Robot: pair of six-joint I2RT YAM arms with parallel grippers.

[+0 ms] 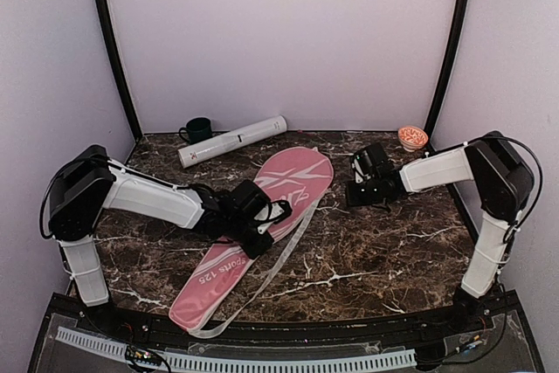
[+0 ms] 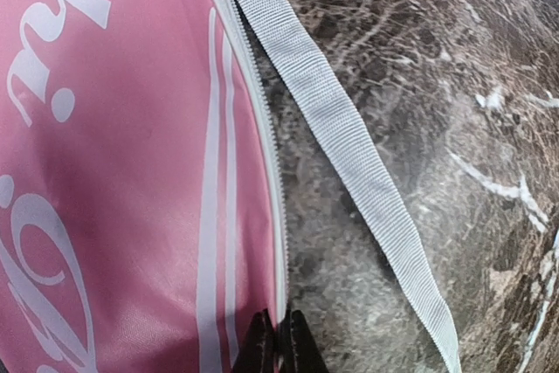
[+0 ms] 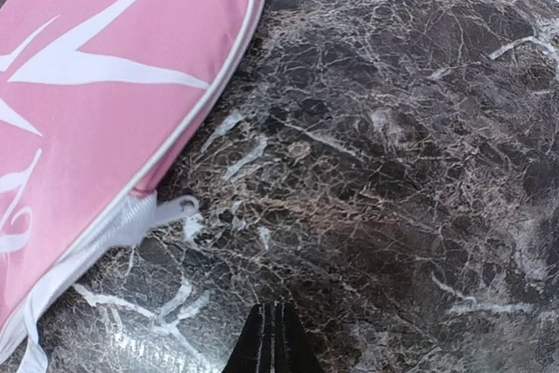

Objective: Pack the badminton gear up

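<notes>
One pink bag (image 1: 253,233), one white tube (image 1: 231,141) — free marble table (image 1: 393,251) lies right of the bag. The right gripper (image 3: 272,338) is closed and empty; the left gripper (image 2: 279,347) is closed at the bag's zipper edge — hold unclear.

Bag (image 1: 218,268) centre; tube (image 1: 232,141) behind it; mug (image 1: 197,130) behind tube; bowl (image 1: 412,137) rear R.

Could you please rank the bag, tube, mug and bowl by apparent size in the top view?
1. Bag
2. Tube
3. Mug and bowl: they look about alike, too close to rank.
</notes>
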